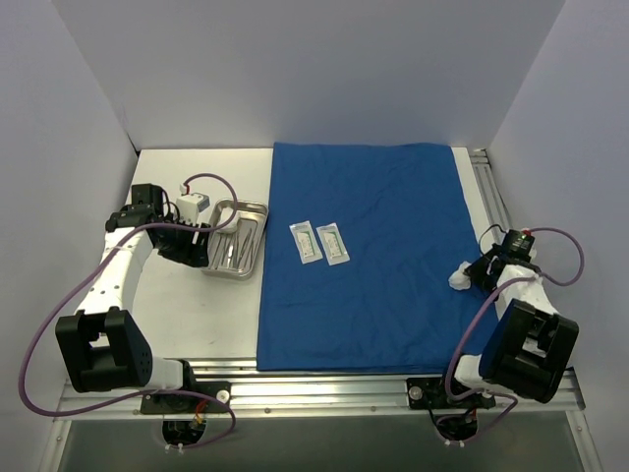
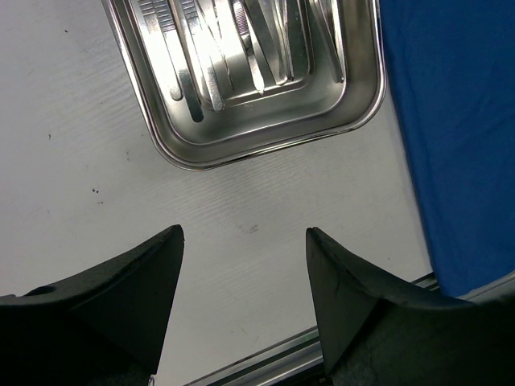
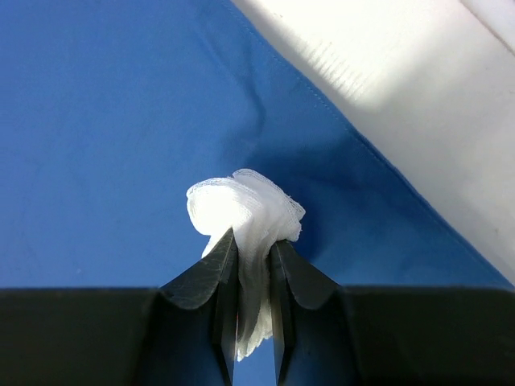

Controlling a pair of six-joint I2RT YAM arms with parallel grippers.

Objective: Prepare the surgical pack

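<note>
A large royal-blue drape lies flat over the middle of the table, with two white sachets side by side on its left part. Left of the drape stands a small steel tray holding thin metal instruments. My left gripper is open just short of the tray's near rim, nothing between its fingers. At the drape's right edge my right gripper is shut on a white gauze wad, which bulges out past the fingertips above the blue cloth.
White walls close the table in at the back and on both sides. A metal rail runs along the right edge of the table and another along the front. Bare white tabletop lies left of the drape.
</note>
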